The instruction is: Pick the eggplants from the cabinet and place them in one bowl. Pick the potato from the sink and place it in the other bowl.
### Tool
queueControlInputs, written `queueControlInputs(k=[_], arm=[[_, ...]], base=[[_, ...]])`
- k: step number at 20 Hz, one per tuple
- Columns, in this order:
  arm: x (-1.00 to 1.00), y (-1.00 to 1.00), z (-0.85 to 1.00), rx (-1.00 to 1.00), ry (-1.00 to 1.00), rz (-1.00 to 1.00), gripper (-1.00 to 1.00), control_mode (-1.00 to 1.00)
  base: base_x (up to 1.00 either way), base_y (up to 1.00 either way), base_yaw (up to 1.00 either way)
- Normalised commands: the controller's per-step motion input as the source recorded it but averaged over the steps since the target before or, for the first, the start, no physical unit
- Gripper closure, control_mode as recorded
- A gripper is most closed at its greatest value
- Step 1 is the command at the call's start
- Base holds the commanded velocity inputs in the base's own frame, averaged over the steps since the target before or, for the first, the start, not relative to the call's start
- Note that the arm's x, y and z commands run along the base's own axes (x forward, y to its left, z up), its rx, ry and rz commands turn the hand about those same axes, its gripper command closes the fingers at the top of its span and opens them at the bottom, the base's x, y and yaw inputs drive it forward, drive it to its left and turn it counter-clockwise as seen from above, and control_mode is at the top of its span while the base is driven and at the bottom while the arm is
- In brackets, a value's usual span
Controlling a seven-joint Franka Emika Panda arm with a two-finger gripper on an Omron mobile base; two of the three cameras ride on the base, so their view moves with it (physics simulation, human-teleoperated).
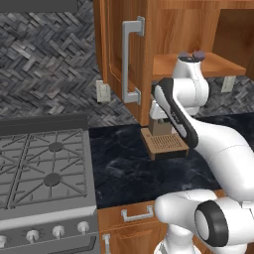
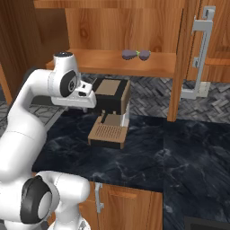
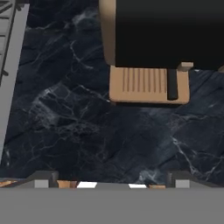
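Two dark purplish eggplants (image 2: 130, 54) (image 2: 144, 55) lie side by side on the wooden shelf of the open cabinet (image 2: 112, 60). In the left base view the eggplants (image 1: 199, 53) peek out behind my arm's wrist cap. My gripper (image 3: 111, 180) hangs well below the shelf, over the dark marble counter (image 3: 87, 131) and just in front of the coffee machine. Its fingertips (image 3: 41, 178) stand far apart, open, with nothing between them. The bowls, the potato and most of the sink are out of view.
A tan and black coffee machine (image 2: 110, 112) stands on the counter under the shelf, close to my hand. The cabinet door (image 1: 133, 59) with its silver bar handle is swung open. A gas stove (image 1: 44, 168) borders the counter on the left.
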Motion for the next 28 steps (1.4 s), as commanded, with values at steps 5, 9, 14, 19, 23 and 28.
queueControlInputs(k=[5,9,14,19,23,28], arm=[[-0.25,-0.08,0.0,0.01,-0.09,0.0,-1.0,-1.0],[-0.47,-0.29,0.08,0.02,-0.17,0.0,-1.0,-1.0],[-0.4,-0.47,0.2,0.01,-0.09,0.0,-1.0,-1.0],[-0.21,-0.38,0.26,0.0,-0.07,0.0,-1.0,-1.0],[-0.2,-0.32,0.21,0.0,-0.07,0.0,-1.0,-1.0],[-0.19,-0.28,0.34,0.03,-0.09,-0.03,-1.0,-1.0]], base=[[0.0,0.0,0.0],[0.0,0.0,0.0],[0.0,0.0,0.0],[0.0,0.0,0.0],[0.0,0.0,0.0],[0.0,0.0,0.0]])
